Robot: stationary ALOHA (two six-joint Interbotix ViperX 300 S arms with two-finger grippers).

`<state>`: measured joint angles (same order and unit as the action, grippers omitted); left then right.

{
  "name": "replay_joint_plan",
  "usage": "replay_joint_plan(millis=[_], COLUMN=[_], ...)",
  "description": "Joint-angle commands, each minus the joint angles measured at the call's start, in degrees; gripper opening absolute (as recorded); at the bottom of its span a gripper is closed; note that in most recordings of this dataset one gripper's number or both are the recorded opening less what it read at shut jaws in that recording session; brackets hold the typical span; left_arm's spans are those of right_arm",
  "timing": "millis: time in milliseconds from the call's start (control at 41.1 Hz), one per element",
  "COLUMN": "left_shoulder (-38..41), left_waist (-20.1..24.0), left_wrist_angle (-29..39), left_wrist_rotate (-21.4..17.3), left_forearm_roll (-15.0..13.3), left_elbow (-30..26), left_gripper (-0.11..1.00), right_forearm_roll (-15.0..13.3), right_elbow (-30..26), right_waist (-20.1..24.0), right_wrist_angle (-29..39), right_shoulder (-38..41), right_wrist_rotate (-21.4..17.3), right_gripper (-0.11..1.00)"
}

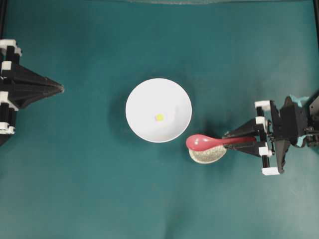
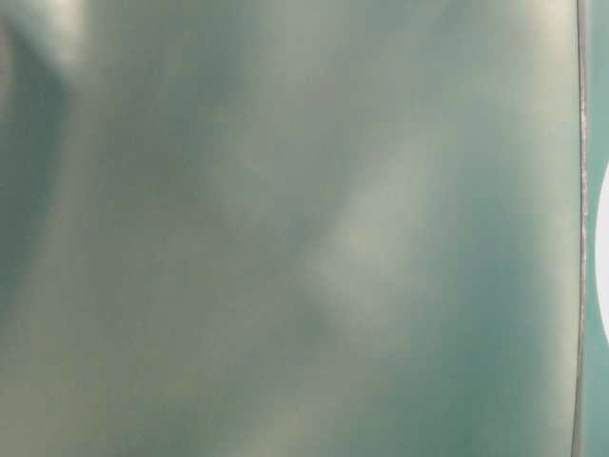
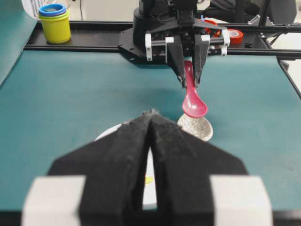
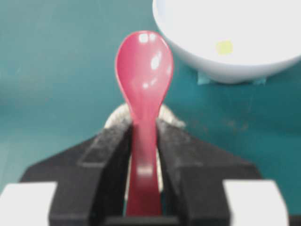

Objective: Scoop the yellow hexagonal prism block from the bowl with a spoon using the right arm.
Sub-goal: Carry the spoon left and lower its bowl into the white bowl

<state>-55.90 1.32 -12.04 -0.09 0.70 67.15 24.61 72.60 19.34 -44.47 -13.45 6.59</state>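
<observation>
Your right gripper is clamped on the spoon handle, its scoop over the speckled dish just beside the bowl. The yellow block lies inside the bowl. Your left gripper rests closed and empty, well apart, over the teal mat; stacked cups stand beyond.

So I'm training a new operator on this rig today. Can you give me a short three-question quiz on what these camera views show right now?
1. True or false: the yellow hexagonal prism block lies inside the bowl.
2. What does the right gripper hold? A) the speckled dish B) the spoon C) nothing
3. Fill in: the spoon has its scoop above the small ____ dish.

Key:
1. True. The block sits near the bowl's middle.
2. B. The right gripper is closed on the spoon's handle, while the left gripper is shut and holds nothing.
3. Speckled. The dish sits beside the bowl, under the scoop.
</observation>
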Motion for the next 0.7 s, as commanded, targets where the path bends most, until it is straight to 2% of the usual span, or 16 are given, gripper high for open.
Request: replay_joint_plan(millis=[0, 219, 413, 680], left_shoulder=[0.26, 0.18, 0.44, 0.79], left_waist=[0.09, 0.09, 0.09, 0.18], left_wrist_angle=[-0.09, 2.2, 3.87, 4.48], left_wrist_rotate=[-0.18, -0.26, -0.09, -0.18], left_forearm_roll=[0.18, 0.18, 0.18, 0.18], left_elbow=[-1.49, -1.49, -1.49, -1.32], left_gripper=[-0.01, -0.01, -0.01, -0.01], right_forearm_roll=[0.09, 0.0, -0.09, -0.09], right_elbow=[-2.72, -8.7, -12.48, -17.75], right_waist=[-1.67, -7.03, -12.74, -20.57], right_wrist_angle=[6.06, 23.2, 32.61, 45.79], right_shoulder=[-4.39, -12.13, -14.68, -13.45], right_wrist_rotate=[2.2, 6.15, 6.33, 6.24], right_gripper=[0.24, 0.24, 0.24, 0.24])
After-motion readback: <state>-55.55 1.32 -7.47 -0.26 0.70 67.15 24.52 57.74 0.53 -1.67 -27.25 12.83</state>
